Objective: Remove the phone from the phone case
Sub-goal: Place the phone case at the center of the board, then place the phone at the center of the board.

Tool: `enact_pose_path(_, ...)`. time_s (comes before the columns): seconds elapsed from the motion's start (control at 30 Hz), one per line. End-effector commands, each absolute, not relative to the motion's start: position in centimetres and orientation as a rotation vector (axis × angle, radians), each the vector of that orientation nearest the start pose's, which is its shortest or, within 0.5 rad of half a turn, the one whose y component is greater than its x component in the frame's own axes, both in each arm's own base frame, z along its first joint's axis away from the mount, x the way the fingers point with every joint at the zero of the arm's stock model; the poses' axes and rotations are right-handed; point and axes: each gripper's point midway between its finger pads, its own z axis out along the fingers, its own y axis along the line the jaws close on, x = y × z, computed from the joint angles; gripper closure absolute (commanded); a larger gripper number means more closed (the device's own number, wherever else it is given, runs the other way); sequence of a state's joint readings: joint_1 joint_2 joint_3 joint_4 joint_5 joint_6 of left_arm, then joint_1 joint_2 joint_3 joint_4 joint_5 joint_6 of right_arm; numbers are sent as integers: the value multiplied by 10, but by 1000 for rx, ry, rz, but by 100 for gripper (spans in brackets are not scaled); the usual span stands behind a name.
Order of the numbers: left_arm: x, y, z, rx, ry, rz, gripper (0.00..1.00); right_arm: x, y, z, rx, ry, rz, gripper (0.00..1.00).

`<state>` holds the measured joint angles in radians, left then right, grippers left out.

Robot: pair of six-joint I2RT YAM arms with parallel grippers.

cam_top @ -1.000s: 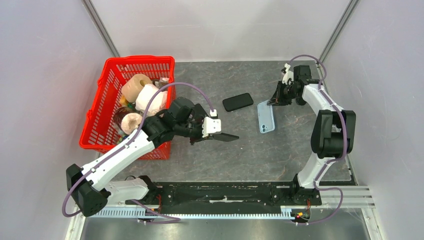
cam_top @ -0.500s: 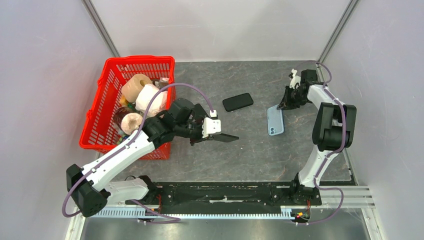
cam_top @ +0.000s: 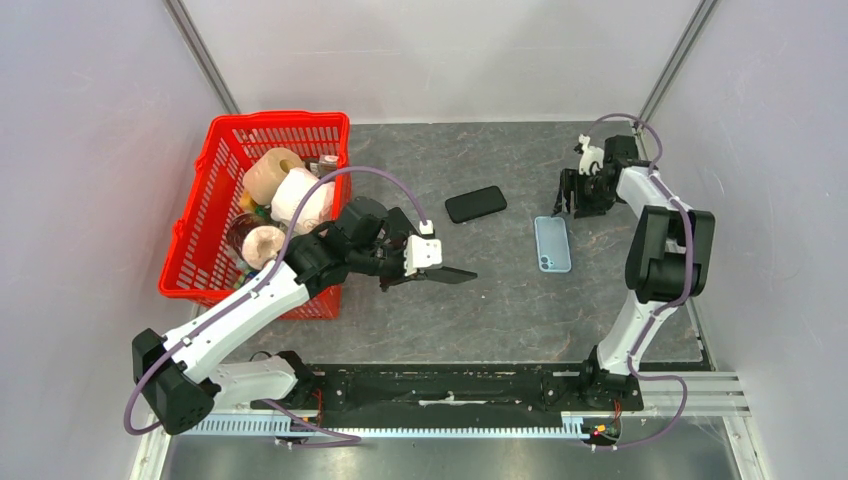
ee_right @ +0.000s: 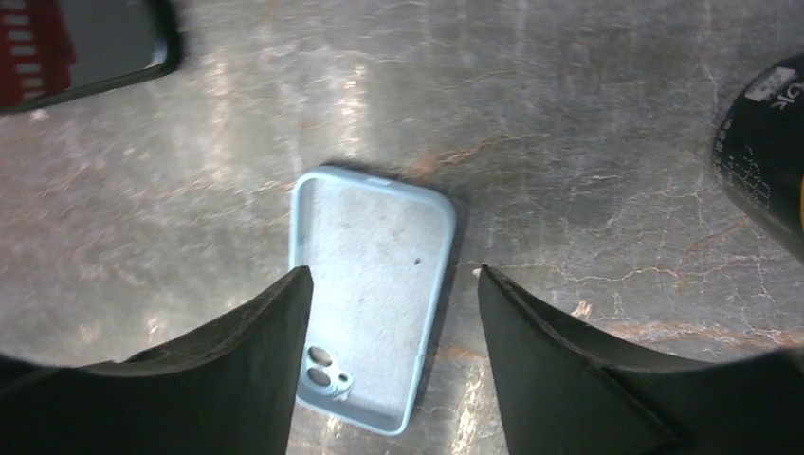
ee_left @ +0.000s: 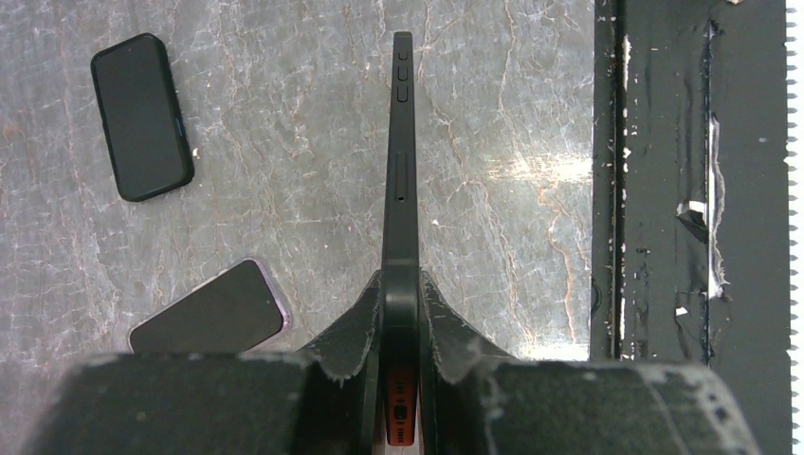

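The light blue phone case [cam_top: 553,244] lies flat on the table, hollow side up and empty, its camera cut-outs showing [ee_right: 372,294]. My right gripper [cam_top: 577,197] hovers just behind it, open, with the case between and below the fingers [ee_right: 393,273]. Over the table's middle, my left gripper [cam_top: 412,277] is shut on a dark phone [cam_top: 450,274]. That phone is held edge-on [ee_left: 400,171], its side buttons facing up and an orange end between the jaws [ee_left: 400,280].
A black phone [cam_top: 475,204] [ee_left: 142,116] lies behind the centre. Another phone with a purple edge [ee_left: 210,308] lies under the left gripper. A red basket [cam_top: 276,119] with rolls and jars stands at the left. The black rail [cam_top: 450,385] runs along the near edge.
The right gripper has opened and let go of the blue case, which was tilted up on its edge and now lies flat, a little further right. The left arm has not moved.
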<state>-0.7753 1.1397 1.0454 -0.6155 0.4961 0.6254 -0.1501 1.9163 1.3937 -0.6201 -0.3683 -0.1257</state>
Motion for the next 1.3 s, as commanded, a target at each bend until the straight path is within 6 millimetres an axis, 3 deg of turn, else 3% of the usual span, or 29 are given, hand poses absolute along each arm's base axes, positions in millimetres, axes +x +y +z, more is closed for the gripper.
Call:
enact_pose_path(0.0, 199, -276, 234, 1569, 1459, -608, 98, 411, 25, 140, -350, 2402, 555, 25)
enact_pose_path(0.1, 202, -280, 232, 1570, 1462, -610, 98, 375, 60, 181, -593, 2255, 713, 21)
enact_pose_path(0.3, 203, -293, 235, 1581, 1462, -683, 98, 287, 128, 226, -1048, 2065, 767, 18)
enact_pose_path(0.4, 198, -302, 240, 1586, 1448, -759, 98, 255, 153, 244, -1153, 1975, 824, 17)
enact_pose_path(0.53, 189, -312, 243, 1575, 1435, -869, 98, 230, 176, 262, -1248, 1904, 889, 17)
enact_pose_path(0.73, 192, -322, 250, 1515, 1452, -927, 98, 210, 204, 255, -1358, 1871, 985, 18)
enact_pose_path(1.07, 187, -334, 256, 1495, 1453, -1041, 98, 202, 243, 222, -1492, 1891, 986, 22)
enact_pose_path(1.17, 184, -335, 255, 1500, 1450, -1060, 98, 201, 250, 213, -1512, 1904, 1016, 35)
enact_pose_path(1.27, 183, -335, 252, 1501, 1448, -1067, 98, 198, 254, 209, -1515, 1916, 1058, 62)
